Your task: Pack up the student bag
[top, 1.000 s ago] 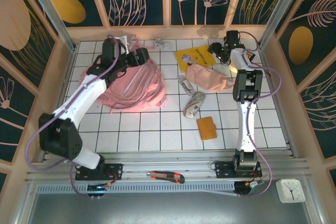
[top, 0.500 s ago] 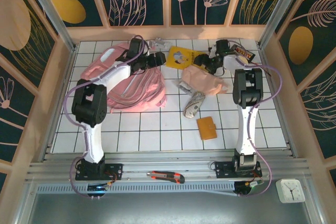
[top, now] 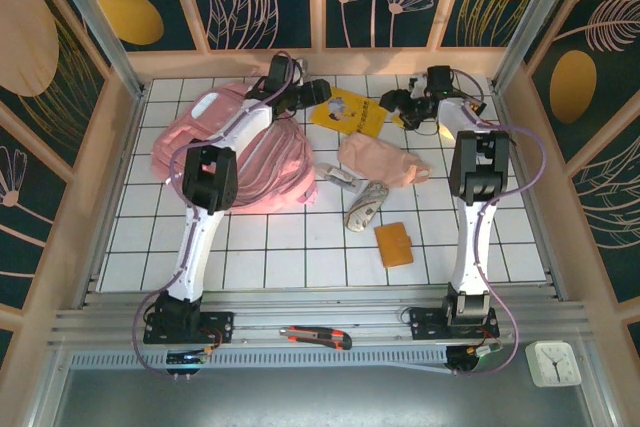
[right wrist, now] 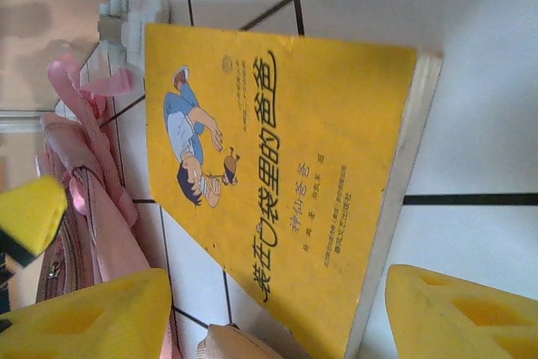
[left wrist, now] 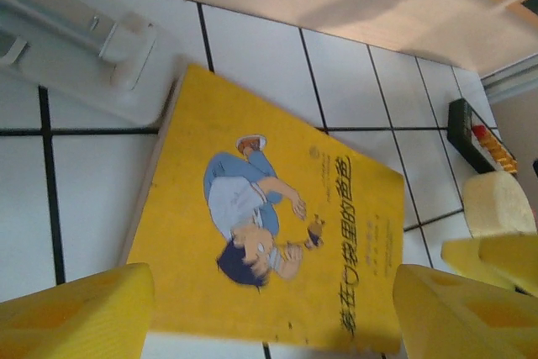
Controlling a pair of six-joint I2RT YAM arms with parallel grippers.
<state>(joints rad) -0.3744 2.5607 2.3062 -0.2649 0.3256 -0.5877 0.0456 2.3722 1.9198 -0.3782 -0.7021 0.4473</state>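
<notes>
Since the white tiled table (top: 300, 257) is the biggest thing under me, I begin there: it carries nearly everything I can see. The student bag (top: 250, 152), pink and slumped, lies on its far-left part, and my left arm stretches across the bag's right side. In my right wrist view its pink fabric and straps run down the left edge.

Just right of the bag, near the far wall, the yellow book (left wrist: 277, 224) lies flat, cover up, with a cartoon boy on it. My 2 grippers face each other over it: the left gripper (top: 310, 95) at its left side, the right gripper (top: 400, 105) at its right. Both pairs of jaws are released, yellow fingers spread wide above the cover and clasping nothing. Whether any fingertip touches the book I cannot tell.

Nearer than the book, a pale-pink pouch (top: 385, 160) lies flat, apart from the bag. A white plastic piece (left wrist: 76, 27) sits beside the book's far corner. Just on the near side of the pouch rests a silvery mouse-shaped object (top: 366, 205), then a small orange wallet (top: 393, 244). On the rail between my 2 bases lies a red and black utility knife (top: 315, 337).
</notes>
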